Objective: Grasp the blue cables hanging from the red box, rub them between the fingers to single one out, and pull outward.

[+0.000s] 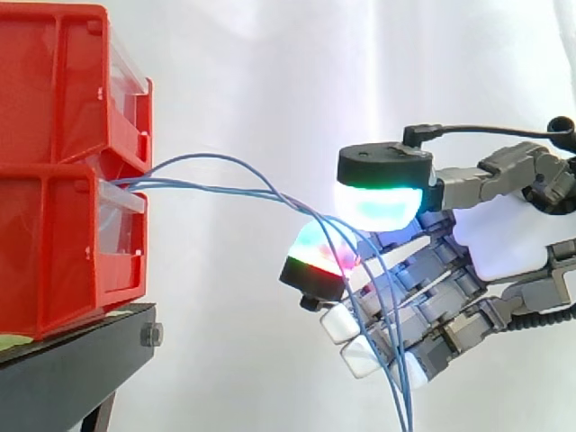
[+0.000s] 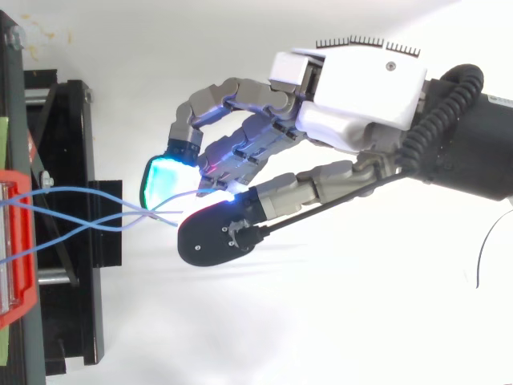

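Several thin blue cables [image 1: 216,189] come out of the front of the lower red bin [image 1: 63,261] and run right to my hand [image 1: 504,238]. They pass between a green-white glowing pad [image 1: 378,202] above and a red-green glowing pad [image 1: 317,252] below. Past the pads they hang down in front of the curled fingers. From above, the blue cables [image 2: 80,210] cross each other and meet at the green pad [image 2: 163,180], where the hand [image 2: 361,104] is curled round them.
A second red bin [image 1: 54,81] is stacked on the lower one. Both stand on a black stand [image 1: 72,360] at the left. A white curtain hangs behind, with free room right of the bins around the hand.
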Controlling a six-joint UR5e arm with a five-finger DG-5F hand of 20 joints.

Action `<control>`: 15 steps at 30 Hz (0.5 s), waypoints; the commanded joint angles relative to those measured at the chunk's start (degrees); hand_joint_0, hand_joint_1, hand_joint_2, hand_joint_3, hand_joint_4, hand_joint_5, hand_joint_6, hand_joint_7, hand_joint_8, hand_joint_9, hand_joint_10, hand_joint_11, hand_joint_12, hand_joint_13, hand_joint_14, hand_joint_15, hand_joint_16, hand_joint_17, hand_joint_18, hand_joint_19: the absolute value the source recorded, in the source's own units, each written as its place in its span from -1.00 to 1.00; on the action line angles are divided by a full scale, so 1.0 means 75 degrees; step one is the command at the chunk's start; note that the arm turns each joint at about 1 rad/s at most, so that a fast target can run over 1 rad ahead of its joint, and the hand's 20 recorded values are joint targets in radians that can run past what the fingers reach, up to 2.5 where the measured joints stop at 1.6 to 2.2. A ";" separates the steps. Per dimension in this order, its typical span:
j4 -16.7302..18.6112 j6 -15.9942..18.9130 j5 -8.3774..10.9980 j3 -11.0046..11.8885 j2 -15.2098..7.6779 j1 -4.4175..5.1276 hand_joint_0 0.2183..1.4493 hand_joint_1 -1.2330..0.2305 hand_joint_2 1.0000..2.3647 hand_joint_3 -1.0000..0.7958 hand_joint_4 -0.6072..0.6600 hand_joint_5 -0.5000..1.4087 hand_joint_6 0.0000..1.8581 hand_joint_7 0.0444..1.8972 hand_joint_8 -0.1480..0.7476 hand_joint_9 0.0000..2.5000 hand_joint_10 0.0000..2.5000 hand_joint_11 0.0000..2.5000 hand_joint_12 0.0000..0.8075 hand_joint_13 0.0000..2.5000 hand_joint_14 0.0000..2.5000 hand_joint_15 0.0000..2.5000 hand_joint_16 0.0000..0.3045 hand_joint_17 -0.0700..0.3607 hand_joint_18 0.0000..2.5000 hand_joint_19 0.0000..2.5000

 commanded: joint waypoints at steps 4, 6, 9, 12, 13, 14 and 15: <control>0.0000 0.0002 0.0000 0.0004 0.0000 0.0000 -0.34 -0.43 -0.98 -0.19 0.20 -0.67 -0.10 -0.02 -0.13 -0.41 -0.99 -0.65 -0.18 -0.40 -0.99 -0.70 -0.70 -0.20 -0.48 -0.59; 0.0000 0.0002 0.0000 0.0004 0.0000 0.0000 -0.32 -0.45 -0.98 -0.17 0.20 -0.67 -0.10 -0.06 -0.14 -0.42 -0.99 -0.66 -0.18 -0.39 -0.99 -0.70 -0.70 -0.20 -0.48 -0.59; 0.0000 0.0002 -0.0012 0.0004 0.0000 0.0000 -0.28 -0.50 -0.98 -0.17 0.19 -0.68 -0.09 -0.07 -0.15 -0.42 -0.99 -0.65 -0.18 -0.39 -0.99 -0.71 -0.70 -0.20 -0.48 -0.60; 0.0000 0.0002 -0.0024 0.0004 0.0000 0.0000 -0.25 -0.54 -0.98 -0.19 0.20 -0.68 -0.09 -0.06 -0.14 -0.42 -0.99 -0.65 -0.18 -0.40 -0.99 -0.71 -0.70 -0.20 -0.47 -0.62; 0.0000 0.0002 -0.0024 0.0004 0.0000 0.0000 -0.24 -0.55 -0.98 -0.20 0.20 -0.68 -0.09 -0.06 -0.15 -0.43 -0.99 -0.66 -0.18 -0.40 -0.99 -0.71 -0.70 -0.20 -0.47 -0.62; 0.0000 0.0002 -0.0024 0.0004 0.0000 0.0000 -0.21 -0.57 -0.98 -0.22 0.20 -0.68 -0.09 -0.05 -0.16 -0.43 -0.99 -0.66 -0.19 -0.40 -0.99 -0.72 -0.70 -0.20 -0.46 -0.63; 0.0000 0.0002 -0.0024 0.0004 0.0000 0.0000 -0.20 -0.58 -0.98 -0.23 0.21 -0.68 -0.08 -0.06 -0.16 -0.43 -0.99 -0.66 -0.19 -0.40 -0.99 -0.72 -0.70 -0.20 -0.46 -0.63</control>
